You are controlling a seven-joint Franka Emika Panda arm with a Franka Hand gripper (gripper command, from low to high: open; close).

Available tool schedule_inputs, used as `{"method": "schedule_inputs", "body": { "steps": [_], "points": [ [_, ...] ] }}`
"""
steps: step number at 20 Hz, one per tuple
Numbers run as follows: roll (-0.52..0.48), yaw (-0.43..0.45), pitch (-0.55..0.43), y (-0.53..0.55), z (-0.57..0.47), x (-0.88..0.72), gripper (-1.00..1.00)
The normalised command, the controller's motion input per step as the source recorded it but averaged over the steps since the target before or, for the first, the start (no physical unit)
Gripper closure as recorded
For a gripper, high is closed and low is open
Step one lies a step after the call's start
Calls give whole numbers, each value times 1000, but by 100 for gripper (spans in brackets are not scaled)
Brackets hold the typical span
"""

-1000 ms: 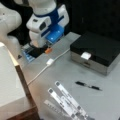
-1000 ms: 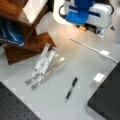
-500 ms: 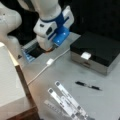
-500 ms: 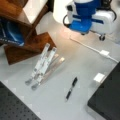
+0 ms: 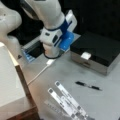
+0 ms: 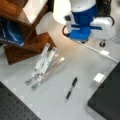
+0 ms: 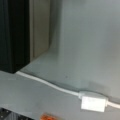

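White cable (image 7: 47,83) with its small white plug block (image 7: 93,103) is seen lying flat on the grey table (image 7: 82,45), just below the gripper (image 5: 51,53) in a front view. Fingers are fully open; fingertips are seen in a front view. Cable is judged light, limp and thin, likely to slide or flop if pinched mid-run. Rigid block is judged the better hold, taken across its short sides. Black box (image 5: 100,50), pen (image 6: 71,88) and clear strips (image 6: 42,65) are seen well apart from it.
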Motion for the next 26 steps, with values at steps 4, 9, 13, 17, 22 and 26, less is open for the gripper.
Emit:
{"method": "schedule_inputs", "body": {
  "steps": [4,9,13,17,22,26],
  "points": [
    [271,52,78,47,-32,381,-100],
    [308,123,79,9,-31,391,-100],
    [345,86,99,-70,-60,344,-100],
    [401,42,99,-101,-128,333,-100],
    [375,47,79,-52,-138,335,-100],
    [274,60,59,-4,-164,337,-100]
  ]
}}
